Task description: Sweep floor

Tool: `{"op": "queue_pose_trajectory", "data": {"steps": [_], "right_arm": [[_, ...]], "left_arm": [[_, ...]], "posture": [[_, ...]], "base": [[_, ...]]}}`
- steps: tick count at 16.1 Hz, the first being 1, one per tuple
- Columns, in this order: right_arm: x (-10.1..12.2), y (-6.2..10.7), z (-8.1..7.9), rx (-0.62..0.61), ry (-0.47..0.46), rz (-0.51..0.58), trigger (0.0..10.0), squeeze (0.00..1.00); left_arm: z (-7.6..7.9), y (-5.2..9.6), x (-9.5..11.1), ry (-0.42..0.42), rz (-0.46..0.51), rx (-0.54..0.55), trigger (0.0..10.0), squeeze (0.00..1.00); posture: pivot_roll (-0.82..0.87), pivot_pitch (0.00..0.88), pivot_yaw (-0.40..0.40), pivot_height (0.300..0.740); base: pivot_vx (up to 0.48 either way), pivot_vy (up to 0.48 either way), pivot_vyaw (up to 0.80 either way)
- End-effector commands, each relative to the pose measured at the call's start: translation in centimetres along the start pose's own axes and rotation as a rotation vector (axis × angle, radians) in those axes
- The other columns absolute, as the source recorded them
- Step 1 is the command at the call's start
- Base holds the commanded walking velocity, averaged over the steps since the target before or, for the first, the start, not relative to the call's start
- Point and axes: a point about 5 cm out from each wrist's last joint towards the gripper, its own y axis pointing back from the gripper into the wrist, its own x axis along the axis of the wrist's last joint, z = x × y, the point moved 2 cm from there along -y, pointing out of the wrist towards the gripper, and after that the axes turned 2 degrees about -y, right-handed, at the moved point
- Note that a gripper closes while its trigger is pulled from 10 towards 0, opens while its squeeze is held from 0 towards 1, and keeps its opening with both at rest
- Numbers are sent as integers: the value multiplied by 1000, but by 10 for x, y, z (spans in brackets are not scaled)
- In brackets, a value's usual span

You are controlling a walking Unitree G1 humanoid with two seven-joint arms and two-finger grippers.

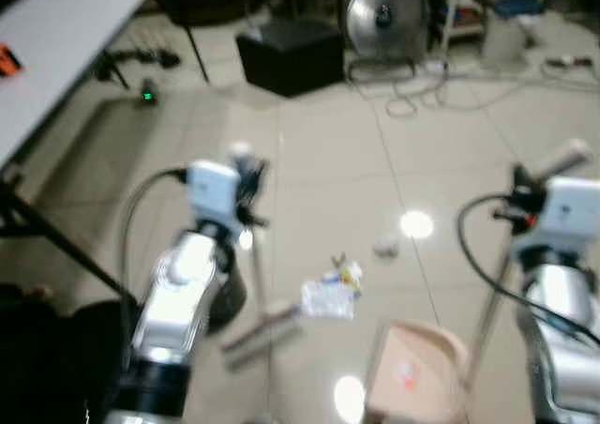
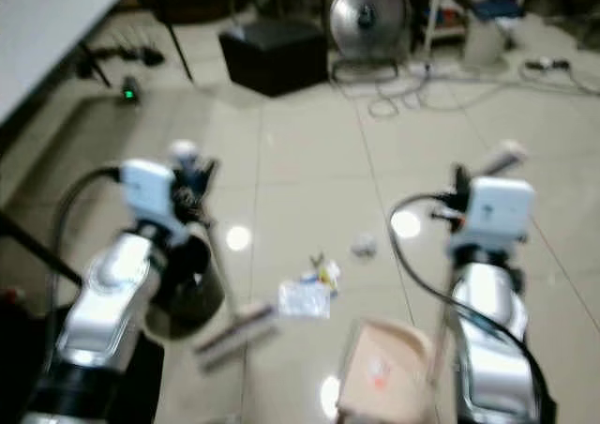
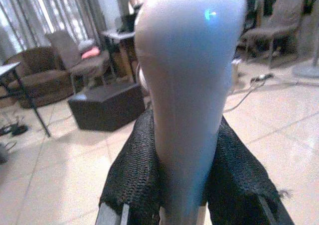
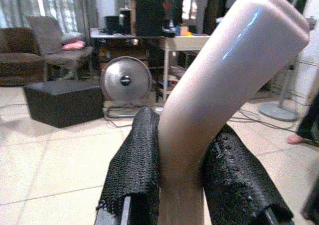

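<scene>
Broom (image 1: pixel 251 255): handle top pinched between the left gripper's (image 3: pixel 183 182) black fingers, brush head (image 1: pixel 262 328) on the tiled floor (image 1: pixel 328 161) below it. Dustpan (image 1: pixel 412 372): pale handle (image 4: pixel 219 105) clamped in the right gripper (image 4: pixel 187 180), pan resting on the floor below. Litter (image 1: pixel 330 293): plastic wrapper and scraps, between brush head and dustpan. Crumpled scrap (image 1: pixel 385 248): just beyond them.

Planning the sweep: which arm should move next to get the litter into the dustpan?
Left. The left gripper holds the grey broom handle, whose head lies beside the clear plastic litter; the right gripper steadies the pink dustpan.
</scene>
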Motion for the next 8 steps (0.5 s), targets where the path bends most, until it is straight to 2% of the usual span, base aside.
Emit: {"op": "queue_pose_trajectory", "data": {"steps": [1,2,4,8], "right_arm": [[9,-2,-9,30,-9,33,10000,0],[9,-2,-9,28,-11,33,10000,0],[8,0,-9,27,-15,31,10000,0],[7,0,-8,18,-18,28,10000,0]], "left_arm": [[-10,4,8,-22,29,29,10000,0],[-10,3,8,-20,31,26,10000,0],[-9,2,9,-22,35,20,10000,0],[-9,1,10,-27,41,19,10000,0]], "posture": [[21,67,92,740],[21,67,92,740],[21,64,99,740],[19,61,102,740]], "base": [[292,0,0],[304,0,0],[313,0,-409],[322,0,0]]}}
